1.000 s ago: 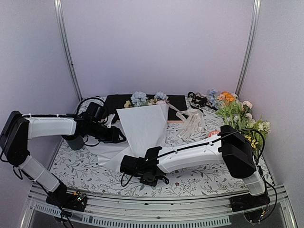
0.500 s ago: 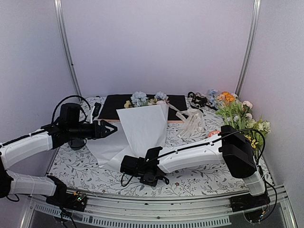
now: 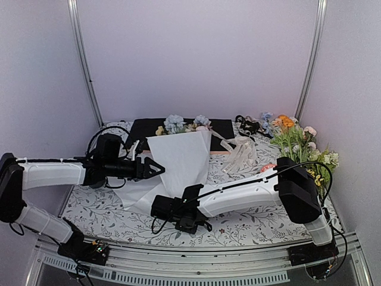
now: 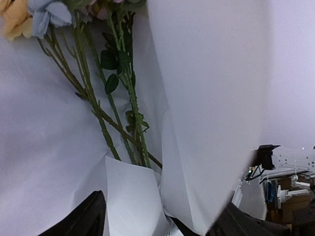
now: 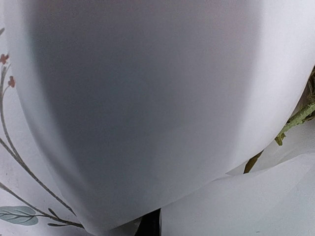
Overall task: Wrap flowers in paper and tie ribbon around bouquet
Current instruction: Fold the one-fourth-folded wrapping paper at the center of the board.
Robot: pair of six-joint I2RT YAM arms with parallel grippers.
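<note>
Over on the left, the left jaws were spread wide with nothing gripped, aimed at the left edge of the paper [image 3: 178,161] and already around it. The paper lay mid-worktop [image 3: 107,205], one half folded up over the flowers [image 3: 174,123], so only the blue and pale blooms poked out the far end. The left wrist view showed the green stems [image 4: 130,113] lying on the lower sheet. The right jaws were closed tight at the paper's near tip, though I couldn't tell if they'd actually pinched it. Further right the ribbon [image 3: 240,156] sat in a loose heap near the paper, with spare orange sprigs [image 3: 287,123] at the far right.
</note>
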